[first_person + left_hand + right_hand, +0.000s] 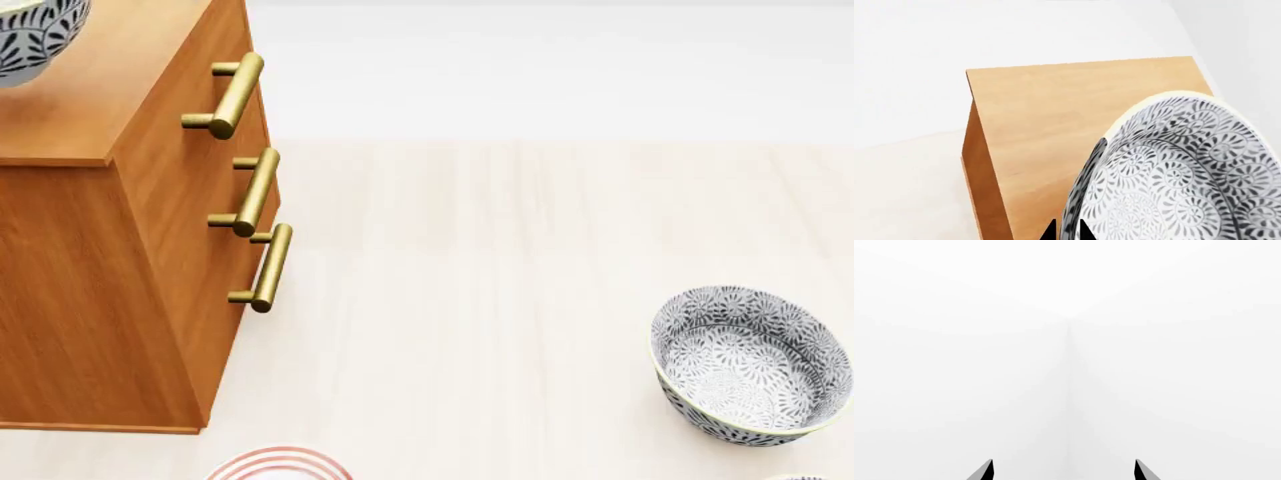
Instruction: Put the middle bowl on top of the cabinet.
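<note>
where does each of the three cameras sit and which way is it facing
Head view: high on the robot, looking down at the cabinet and a bowl on the table; no arms show.
Left wrist view: by the left hand, facing the cabinet top past the middle bowl pinched at its rim.
Right wrist view: by the right hand, open, facing blank white.
Shared: head and left wrist views both show the cabinet and middle bowl.

The cabinet stands on the table at the left. A bowl is over the cabinet's top, near its far left edge; whether it touches the top cannot be told. A second bowl sits on the table, well apart, to the right.
</note>
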{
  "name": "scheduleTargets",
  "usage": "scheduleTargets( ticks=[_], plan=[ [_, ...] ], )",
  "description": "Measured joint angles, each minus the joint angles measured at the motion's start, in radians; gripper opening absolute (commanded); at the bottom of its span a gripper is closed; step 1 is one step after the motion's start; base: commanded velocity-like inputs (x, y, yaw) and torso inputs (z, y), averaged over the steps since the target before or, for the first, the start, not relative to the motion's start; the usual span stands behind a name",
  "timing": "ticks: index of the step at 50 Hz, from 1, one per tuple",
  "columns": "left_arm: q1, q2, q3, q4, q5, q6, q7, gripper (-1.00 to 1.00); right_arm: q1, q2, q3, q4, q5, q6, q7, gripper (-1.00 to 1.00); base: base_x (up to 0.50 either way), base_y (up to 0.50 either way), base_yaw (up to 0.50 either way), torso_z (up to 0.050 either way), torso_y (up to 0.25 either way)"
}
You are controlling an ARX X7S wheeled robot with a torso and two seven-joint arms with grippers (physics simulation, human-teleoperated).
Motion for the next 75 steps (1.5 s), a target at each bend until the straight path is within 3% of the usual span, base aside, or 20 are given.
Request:
scheduleTargets(
  ticks=[17, 18, 29, 41, 58, 75],
  plan=[
    [0.011, -0.005, 0.249, -0.002, -0.213, 0.033, 0.03, -1.0, -0.014, 0.002, 0.012, 0.0, -0.005, -0.007, 0.0, 1.0, 0.0, 0.0, 0.0, 0.0, 0.001],
    [0.012, -0.005, 0.261, -0.002, -0.223, 0.032, 0.032, 1.0, -0.016, 0.002, 0.013, 0.0, -0.006, -0.008, 0.0, 1.0, 0.0, 0.0, 0.0, 0.0, 0.0],
    [-0.002, -0.003, 0.375, -0.005, -0.299, 0.042, 0.061, 1.0, -0.007, 0.005, 0.006, 0.0, -0.006, -0.007, -0.001, 1.0, 0.0, 0.0, 0.0, 0.0, 0.0],
    [-0.071, 0.01, 0.511, 0.024, -0.275, 0.106, 0.103, 1.0, 0.036, 0.012, -0.024, 0.0, 0.005, 0.012, 0.0, 1.0, 0.0, 0.0, 0.0, 0.0, 0.0],
    [-0.302, -0.137, 0.62, 0.653, -0.002, 0.457, 0.108, 1.0, 0.05, 0.022, -0.032, 0.0, 0.014, 0.017, 0.0, 1.0, 0.0, 0.0, 0.0, 0.0, 0.0],
    [-0.35, -0.239, 0.655, 1.062, 0.393, 0.702, 0.084, 1.0, 0.036, 0.029, -0.023, 0.0, 0.014, 0.01, 0.0, 1.0, 0.0, 0.0, 0.0, 0.0, 0.0]
  ],
)
